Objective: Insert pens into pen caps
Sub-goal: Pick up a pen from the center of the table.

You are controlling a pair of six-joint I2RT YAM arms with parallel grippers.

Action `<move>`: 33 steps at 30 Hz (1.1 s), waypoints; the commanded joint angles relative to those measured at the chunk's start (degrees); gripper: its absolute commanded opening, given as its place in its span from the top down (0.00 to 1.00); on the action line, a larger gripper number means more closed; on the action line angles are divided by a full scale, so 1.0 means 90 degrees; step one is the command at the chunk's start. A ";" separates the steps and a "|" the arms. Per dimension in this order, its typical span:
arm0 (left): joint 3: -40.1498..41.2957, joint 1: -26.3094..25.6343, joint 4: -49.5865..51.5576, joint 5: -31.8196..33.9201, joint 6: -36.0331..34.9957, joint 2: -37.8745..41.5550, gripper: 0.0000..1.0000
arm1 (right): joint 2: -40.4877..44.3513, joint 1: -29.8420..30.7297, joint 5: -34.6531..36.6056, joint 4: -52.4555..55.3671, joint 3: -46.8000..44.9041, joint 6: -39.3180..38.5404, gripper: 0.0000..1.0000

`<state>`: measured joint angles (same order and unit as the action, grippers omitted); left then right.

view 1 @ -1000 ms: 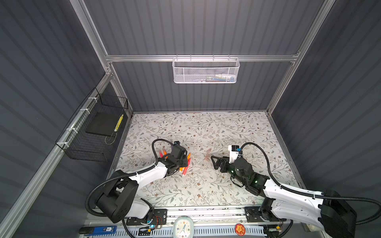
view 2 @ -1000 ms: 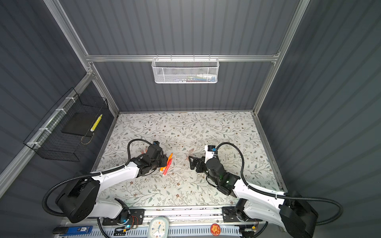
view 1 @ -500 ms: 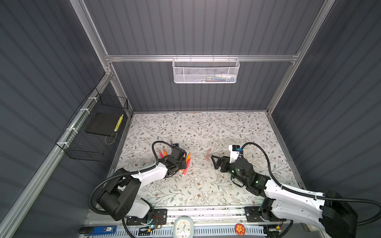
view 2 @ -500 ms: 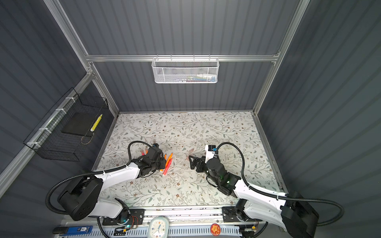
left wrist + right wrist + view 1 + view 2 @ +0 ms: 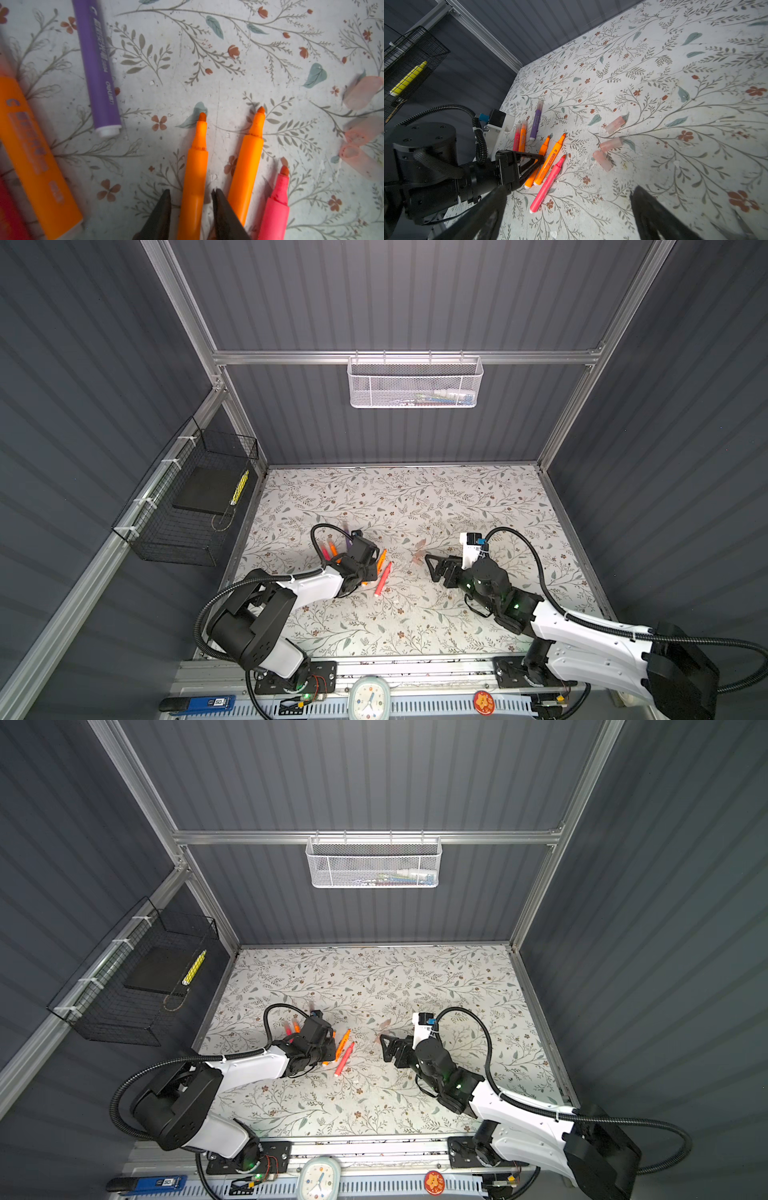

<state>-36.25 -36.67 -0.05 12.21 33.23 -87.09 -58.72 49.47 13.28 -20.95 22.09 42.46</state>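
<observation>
Left gripper (image 5: 190, 190) straddles orange pen (image 5: 197, 162); whether clamped, cannot tell. Right gripper (image 5: 569, 188) splayed wide, empty. In a top view, pen caps (image 5: 419, 546) lie roughly ten o'clock of it.

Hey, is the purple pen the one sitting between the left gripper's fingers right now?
No, the left wrist view shows an orange pen between the fingers of the left gripper, while the purple pen lies apart from it.

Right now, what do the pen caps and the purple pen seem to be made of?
Pen caps: probably plastic, translucent pale pink, frosted; the floral tabletop shows faintly through. Purple pen: likely opaque plastic, smooth satin barrel with printed lettering and a white end.
</observation>
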 commanded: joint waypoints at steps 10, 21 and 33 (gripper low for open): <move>0.0125 0.0013 0.0455 -0.0013 -0.0164 0.0061 0.91 | 0.0045 -0.0028 0.0024 -0.0317 -0.0088 0.0188 0.06; -0.0079 0.0011 0.0217 -0.0667 -0.0707 0.1231 0.98 | 0.0294 -0.0018 -0.0041 -0.1009 -0.0345 0.0462 0.07; 0.0496 0.0006 -0.0797 -0.2187 -0.1242 0.2614 0.99 | -0.1153 0.0258 -0.0978 -0.2551 0.0243 0.0731 0.09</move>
<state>-33.39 -36.67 -3.73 -1.17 24.93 -65.36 -65.82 50.76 8.08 -38.70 21.08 47.90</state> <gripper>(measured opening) 0.154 0.917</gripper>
